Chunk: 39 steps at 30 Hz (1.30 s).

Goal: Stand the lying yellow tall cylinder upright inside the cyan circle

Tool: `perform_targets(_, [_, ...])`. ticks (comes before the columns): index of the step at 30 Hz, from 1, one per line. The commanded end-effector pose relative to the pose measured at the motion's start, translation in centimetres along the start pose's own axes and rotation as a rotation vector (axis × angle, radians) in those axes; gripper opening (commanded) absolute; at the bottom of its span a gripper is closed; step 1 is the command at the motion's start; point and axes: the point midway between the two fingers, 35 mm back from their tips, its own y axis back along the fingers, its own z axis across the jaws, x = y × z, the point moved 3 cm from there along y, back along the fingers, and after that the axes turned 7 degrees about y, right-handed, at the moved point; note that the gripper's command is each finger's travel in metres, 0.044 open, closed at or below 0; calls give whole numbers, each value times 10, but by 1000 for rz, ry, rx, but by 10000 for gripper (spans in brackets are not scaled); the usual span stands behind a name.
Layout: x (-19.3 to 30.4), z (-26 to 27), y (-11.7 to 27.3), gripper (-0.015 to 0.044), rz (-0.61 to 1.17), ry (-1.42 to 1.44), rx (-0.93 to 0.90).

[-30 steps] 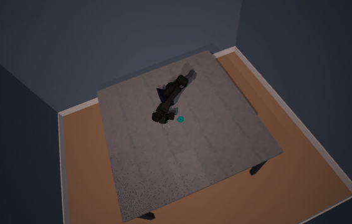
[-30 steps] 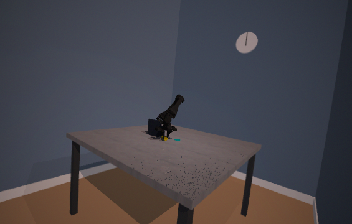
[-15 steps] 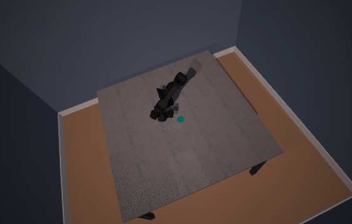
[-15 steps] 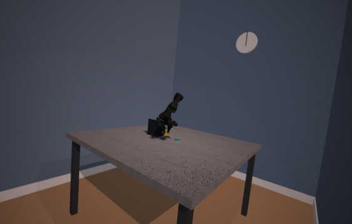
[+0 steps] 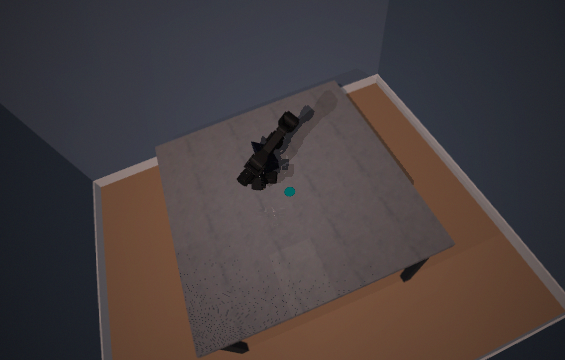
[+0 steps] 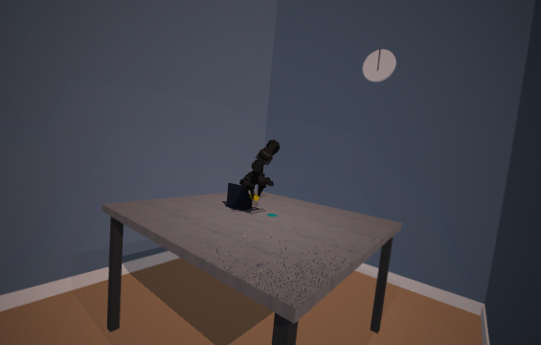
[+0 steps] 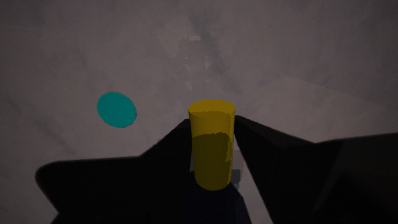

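The yellow cylinder (image 6: pixel 256 197) (image 7: pixel 212 162) is between the two black fingers, with one round end facing away from the wrist in the wrist view. In the exterior view it is held a little above the table, close to the arm's base; its exact tilt is too small to tell. In the top view the arm hides it. My gripper (image 7: pixel 211 122) is shut on the cylinder. The flat cyan circle (image 5: pixel 289 191) (image 6: pixel 272 215) (image 7: pixel 116 109) lies uncovered on the table, left of the fingers in the wrist view and to the right of the gripper in the top and exterior views.
The grey table (image 5: pixel 357 200) (image 6: pixel 193 220) bears the arm. A dark blue block (image 6: pixel 238 196) stands at the arm's base, right beside the gripper. The arm (image 5: pixel 274 140) folds back above it. The table's edges are well away from the circle.
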Motion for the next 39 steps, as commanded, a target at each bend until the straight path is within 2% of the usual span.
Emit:
perform_targets(1, [1,0,11,105,-3,8,5])
perform_targets(39, [7,115,28,105,-2,36,2])
